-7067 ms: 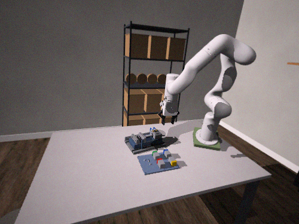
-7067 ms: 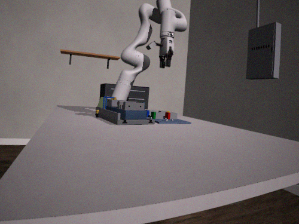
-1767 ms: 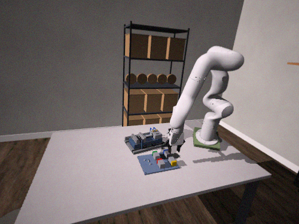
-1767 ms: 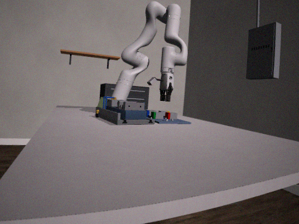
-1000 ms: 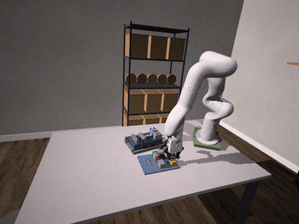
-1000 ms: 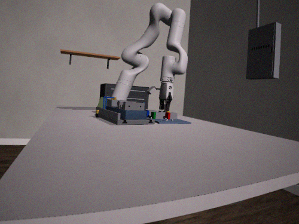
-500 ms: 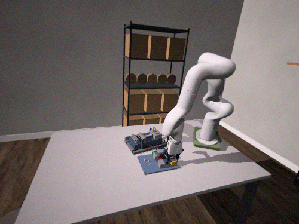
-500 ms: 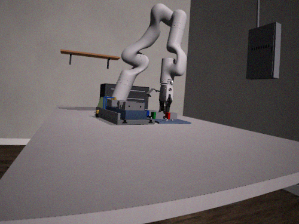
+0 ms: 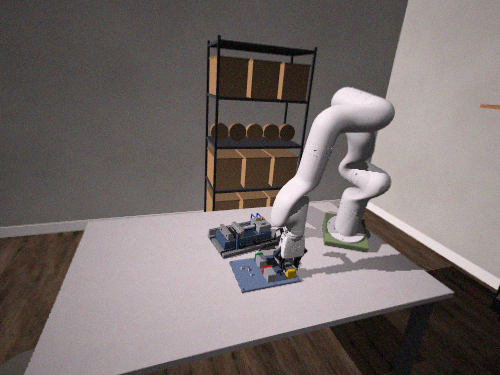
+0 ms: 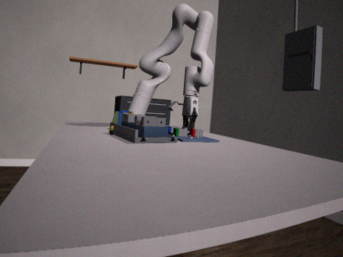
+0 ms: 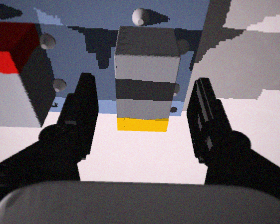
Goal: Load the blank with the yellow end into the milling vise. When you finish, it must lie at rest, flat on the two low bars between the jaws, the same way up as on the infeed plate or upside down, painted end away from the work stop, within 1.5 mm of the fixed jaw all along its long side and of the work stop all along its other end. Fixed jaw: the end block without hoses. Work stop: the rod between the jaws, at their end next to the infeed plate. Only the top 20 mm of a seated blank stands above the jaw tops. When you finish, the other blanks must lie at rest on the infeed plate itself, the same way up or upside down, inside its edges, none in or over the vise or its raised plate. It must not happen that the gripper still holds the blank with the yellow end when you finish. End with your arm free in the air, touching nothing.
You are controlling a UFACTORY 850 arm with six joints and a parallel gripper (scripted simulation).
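The blank with the yellow end (image 9: 291, 273) (image 11: 143, 124) lies on the blue infeed plate (image 9: 242, 282) (image 10: 207, 140) (image 11: 75, 57). In the wrist view its yellow end faces the bottom of the picture. It is hidden in the exterior view. My gripper (image 9: 289, 266) (image 10: 189, 127) (image 11: 143, 93) is open and points down low over the plate. In the wrist view the blank shows between the two fingers, with a gap on each side. The milling vise (image 9: 244, 239) (image 10: 154, 131) stands beside the plate; its fixed jaw (image 9: 226, 232) has no hoses. The work stop cannot be made out.
A red-ended blank (image 9: 270, 276) (image 10: 193, 133) (image 11: 10, 52) lies beside the yellow-ended one, past the left finger in the wrist view. A green-ended blank (image 9: 259, 257) (image 10: 176, 132) and a blue-ended blank (image 10: 169, 129) are nearer the vise. Small pale pegs (image 11: 140, 17) stand on the plate.
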